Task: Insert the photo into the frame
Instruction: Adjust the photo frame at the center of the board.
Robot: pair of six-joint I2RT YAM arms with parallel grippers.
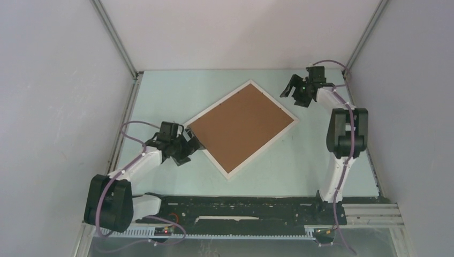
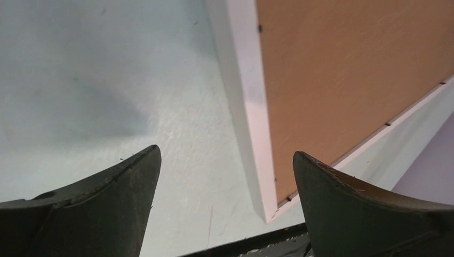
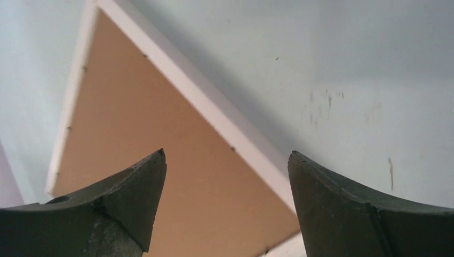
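Note:
The frame (image 1: 218,101) lies flat on the table, turned like a diamond, and a brown backing board (image 1: 241,126) fills it. The photo is hidden. My left gripper (image 1: 193,145) is open at the frame's left corner with nothing between its fingers. In the left wrist view the white rim (image 2: 243,91) and its corner sit between the spread fingers of my left gripper (image 2: 226,151), nearer the right one. My right gripper (image 1: 294,96) is open just off the frame's right-hand upper edge. The right wrist view shows the rim (image 3: 214,112) and board (image 3: 150,139) beyond my right gripper (image 3: 226,152).
A black rail (image 1: 241,206) runs along the near edge between the arm bases and shows in the left wrist view (image 2: 246,243). Grey walls with metal posts (image 1: 115,37) enclose the pale table (image 1: 300,160) on three sides.

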